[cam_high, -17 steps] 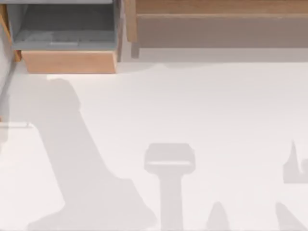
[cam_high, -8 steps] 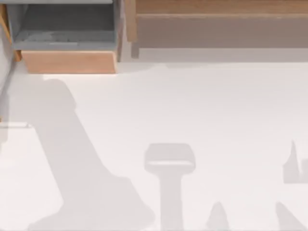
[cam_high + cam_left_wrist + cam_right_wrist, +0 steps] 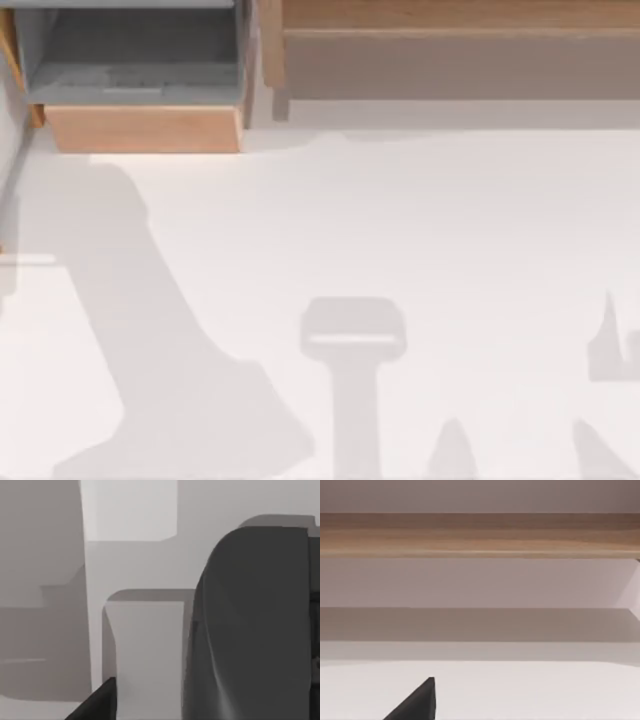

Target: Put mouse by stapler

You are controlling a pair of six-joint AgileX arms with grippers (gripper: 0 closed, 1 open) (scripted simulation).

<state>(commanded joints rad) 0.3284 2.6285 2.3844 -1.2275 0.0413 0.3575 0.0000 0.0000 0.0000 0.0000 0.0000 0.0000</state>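
A large dark grey rounded body (image 3: 250, 625) looms very close in the left wrist view; it looks like the mouse, though I cannot tell whether it is held. A black part of my left gripper (image 3: 102, 705) juts in beside it, above a white surface. A black part of my right gripper (image 3: 417, 702) shows in the right wrist view over the white table, facing a wooden shelf. The stapler is out of view. The top view shows the white table (image 3: 400, 220) with soft grey arm shadows along its near edge.
An open drawer with a wooden front (image 3: 145, 128) and a grey inside stands at the back left. A long wooden shelf (image 3: 450, 20) runs along the back; its board (image 3: 480, 535) faces the right wrist camera.
The broad shadow on the table's left side has drifted slightly leftward and its top has shifted. The other shadows and the furniture stay put.
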